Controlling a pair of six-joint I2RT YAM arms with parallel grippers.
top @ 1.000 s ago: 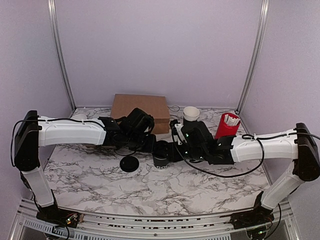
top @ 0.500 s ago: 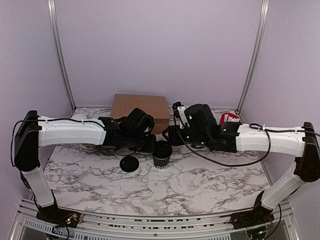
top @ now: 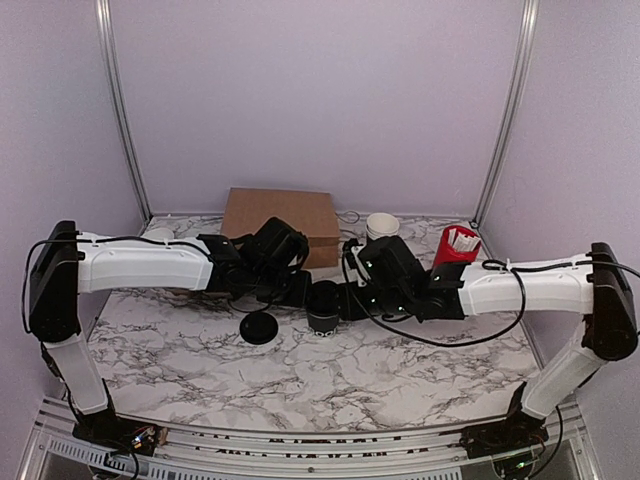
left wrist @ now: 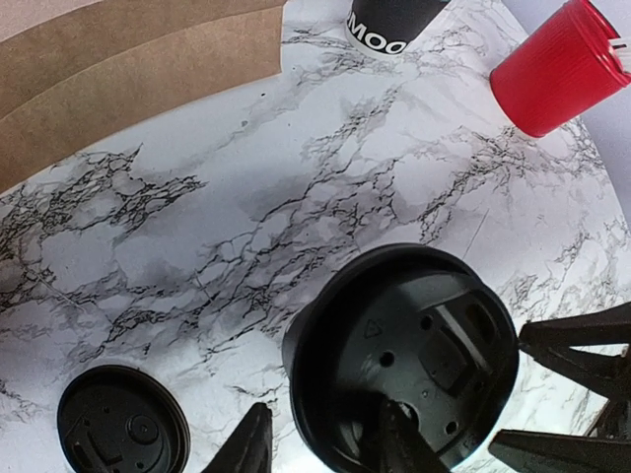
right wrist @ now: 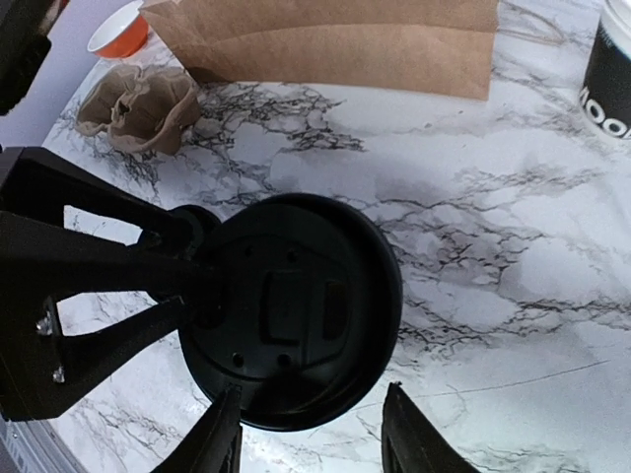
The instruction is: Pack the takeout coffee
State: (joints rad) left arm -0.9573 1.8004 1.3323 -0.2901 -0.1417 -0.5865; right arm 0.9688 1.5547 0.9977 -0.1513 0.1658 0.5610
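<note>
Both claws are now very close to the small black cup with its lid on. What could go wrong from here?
1. The left claw and right claw crowd the cup from opposite sides; an uneven push could tip it, or the claws could collide.
2. Whether the lid is fully seated cannot be told; it might pop off during a lift.

High view, two wrist close-ups
Top camera looks down from behind; each wrist camera peers past its fingers (left wrist: 248, 445) at the shared cup (left wrist: 399, 355) just ahead.
</note>
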